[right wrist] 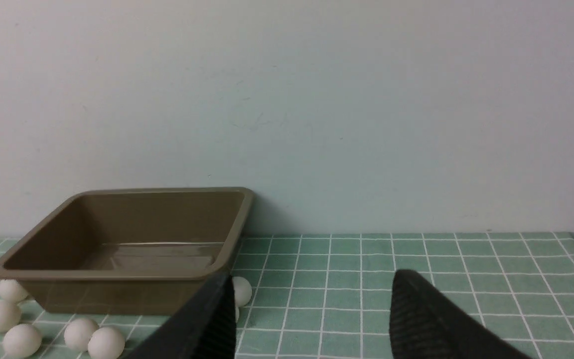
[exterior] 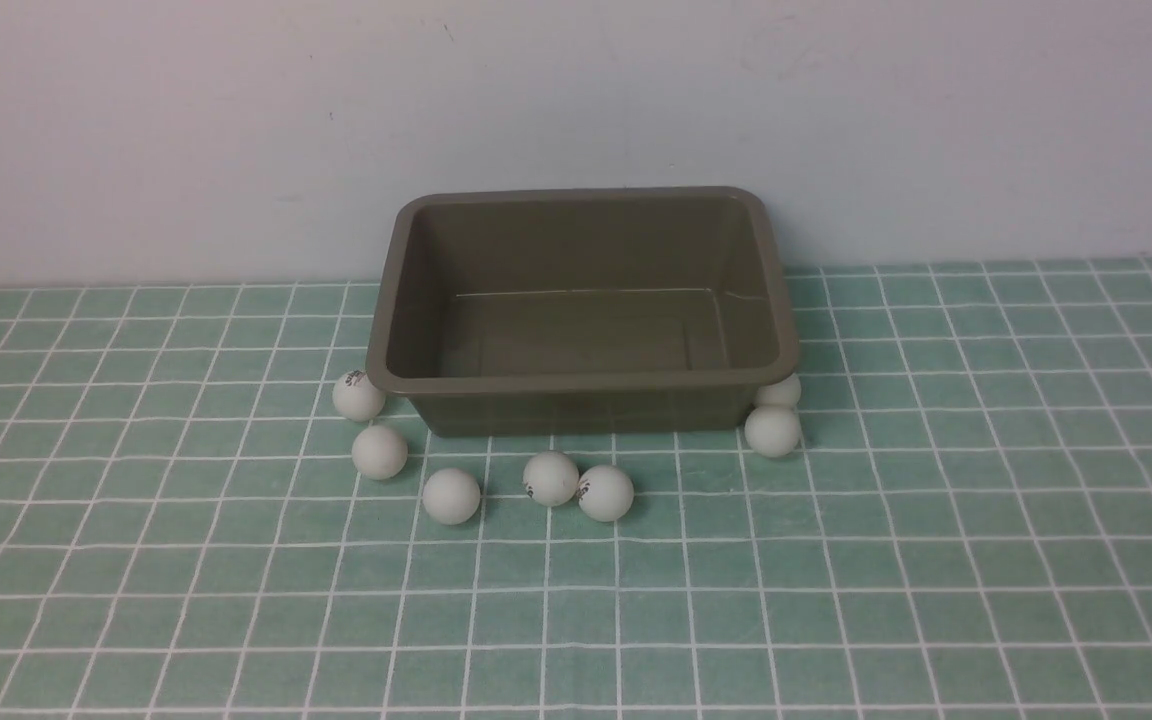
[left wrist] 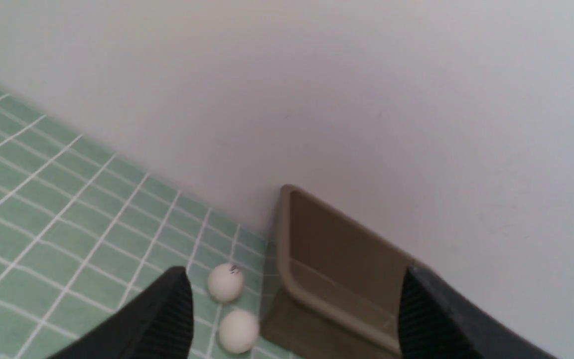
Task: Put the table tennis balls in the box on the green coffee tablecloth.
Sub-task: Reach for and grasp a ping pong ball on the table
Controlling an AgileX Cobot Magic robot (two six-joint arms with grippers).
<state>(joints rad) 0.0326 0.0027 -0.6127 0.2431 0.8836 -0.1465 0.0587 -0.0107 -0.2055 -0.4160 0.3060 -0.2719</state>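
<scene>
Box [exterior: 586, 384] sits open-side up at 12 o'clock on the green coffee tablecloth [exterior: 836, 600], long axis running 9 to 3 o'clock. Seven table tennis balls [exterior: 451, 496] lie outside it: five from its 8 to 6 o'clock, two at 4 o'clock. Both the left tool [left wrist: 293, 271] and right tool [right wrist: 313, 275] stand spread, empty.

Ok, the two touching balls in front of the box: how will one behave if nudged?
The left ball will likely roll, a smooth sphere on flat tablecloth, probably knocking its neighbour. It looks small, so probably light and apt to squirt from an off-centre pinch. The box wall might stop it.
</scene>
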